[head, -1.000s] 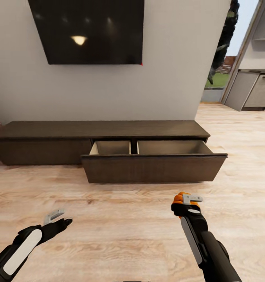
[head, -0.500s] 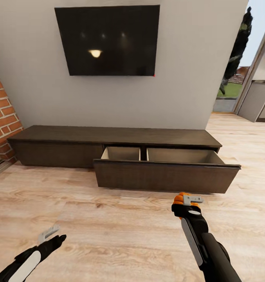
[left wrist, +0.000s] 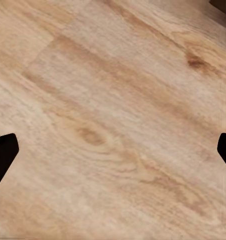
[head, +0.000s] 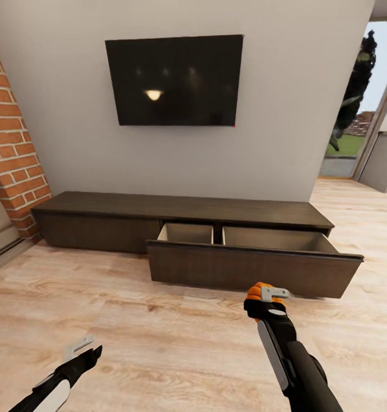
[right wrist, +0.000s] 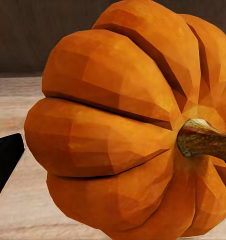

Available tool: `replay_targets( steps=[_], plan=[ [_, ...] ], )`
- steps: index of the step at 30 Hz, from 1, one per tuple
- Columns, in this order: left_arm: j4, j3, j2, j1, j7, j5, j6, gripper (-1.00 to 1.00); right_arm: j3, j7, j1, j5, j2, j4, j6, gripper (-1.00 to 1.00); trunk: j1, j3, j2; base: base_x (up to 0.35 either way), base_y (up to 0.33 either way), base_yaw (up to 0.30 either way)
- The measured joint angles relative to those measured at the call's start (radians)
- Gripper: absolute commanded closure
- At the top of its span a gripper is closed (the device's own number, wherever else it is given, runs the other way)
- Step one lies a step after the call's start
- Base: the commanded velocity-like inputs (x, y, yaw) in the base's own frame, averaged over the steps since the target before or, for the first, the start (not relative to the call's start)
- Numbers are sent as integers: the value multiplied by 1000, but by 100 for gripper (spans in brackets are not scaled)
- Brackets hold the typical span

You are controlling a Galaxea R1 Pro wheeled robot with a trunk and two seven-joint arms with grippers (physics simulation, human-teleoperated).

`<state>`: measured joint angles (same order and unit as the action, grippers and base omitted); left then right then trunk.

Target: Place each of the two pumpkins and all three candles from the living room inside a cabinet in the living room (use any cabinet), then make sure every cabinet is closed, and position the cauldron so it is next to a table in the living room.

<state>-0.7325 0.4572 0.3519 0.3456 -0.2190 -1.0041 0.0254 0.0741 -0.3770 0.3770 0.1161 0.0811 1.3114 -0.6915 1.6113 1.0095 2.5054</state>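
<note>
Right gripper: closed around a pumpkin, near the cabinet.
Left gripper: fingers spread wide, holding nothing.
Drawer: pulled out.

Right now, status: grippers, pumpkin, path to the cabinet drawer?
Right gripper shut on pumpkin. Left gripper open, over bare floor. Cabinet drawer open ahead, nothing between.

A dark TV hangs on the pale wall, red brickwork beside it.
</note>
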Motion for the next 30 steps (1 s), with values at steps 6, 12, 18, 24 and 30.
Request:
replay_targets(
  steps=[6, 12, 18, 24, 30],
  plan=[
    [35, 7, -40, 0, -2, 18, 1, -100, 85, 0, 0, 8, 3, -95, 131, 100, -3, -22, -1, 0, 0, 275],
    [62, 7, -52, 0, -2, 37, 0, -100, 164, -2, 0, -8, 3, -195, 266, 100, -5, -42, -3, 0, 0, 250],
    [137, 6, -86, 0, 1, 45, -13, -100, 164, -2, 0, -8, 2, -205, 327, 100, -8, -64, -4, 0, 0, 47],
    [150, 7, -113, 0, -3, 89, -60, -100, 170, -1, 0, -6, 3, -243, 344, 100, -11, -87, -6, 0, 0, 2],
    [181, 10, -117, 0, -3, 99, -64, -100, 170, -1, 0, -7, 2, -248, 354, 100, -31, -107, -43, 0, 0, 0]
  ],
)
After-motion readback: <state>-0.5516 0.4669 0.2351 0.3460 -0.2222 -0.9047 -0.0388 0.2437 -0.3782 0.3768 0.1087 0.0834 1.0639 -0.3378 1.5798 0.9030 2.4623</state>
